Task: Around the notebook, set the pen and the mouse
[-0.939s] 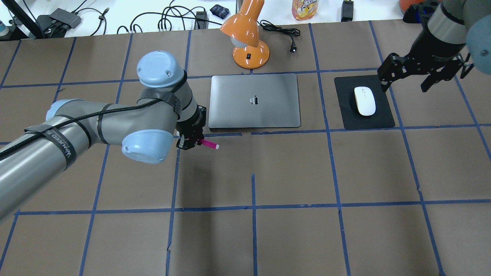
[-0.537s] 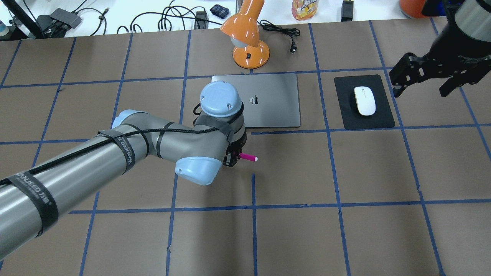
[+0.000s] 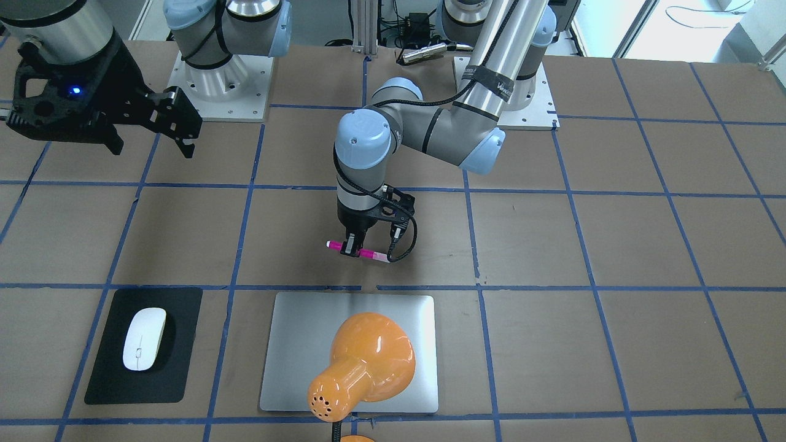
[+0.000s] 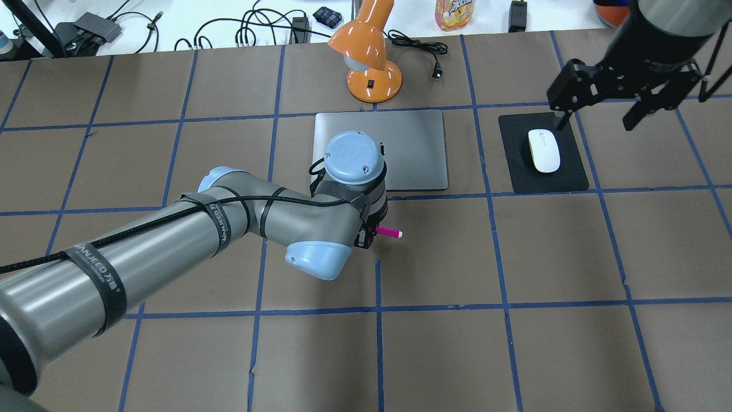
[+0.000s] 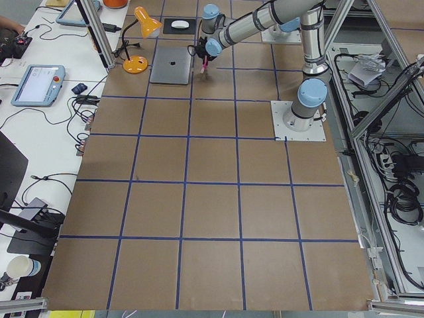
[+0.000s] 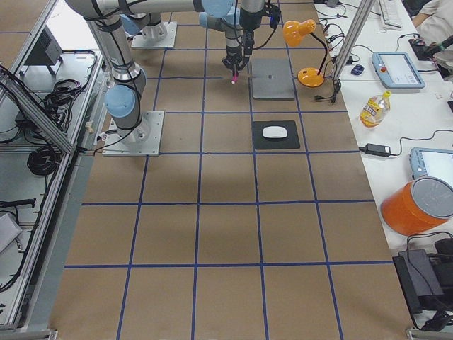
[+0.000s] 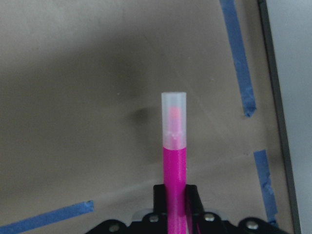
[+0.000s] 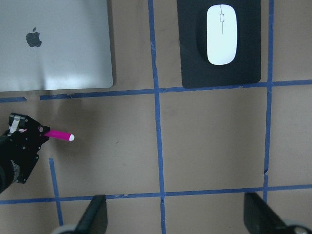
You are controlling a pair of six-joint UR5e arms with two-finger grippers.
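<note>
My left gripper is shut on the magenta pen, which it holds level just above the brown table on the robot's side of the notebook's near edge. The pale cap end sticks out past the fingers in the left wrist view, pen. The silver notebook lies flat, partly hidden by my left arm. The white mouse rests on a black mat to the notebook's right. My right gripper hangs open and empty, high above the mat's far right corner.
An orange desk lamp stands just beyond the notebook, its cord trailing right. In the front-facing view the lamp hides the middle of the notebook. Cables and a bottle sit on the white bench beyond the table.
My left arm has carried the pen rightward along the notebook's near edge. The right gripper, still open, drifted right, then came back left and farther from the robot.
</note>
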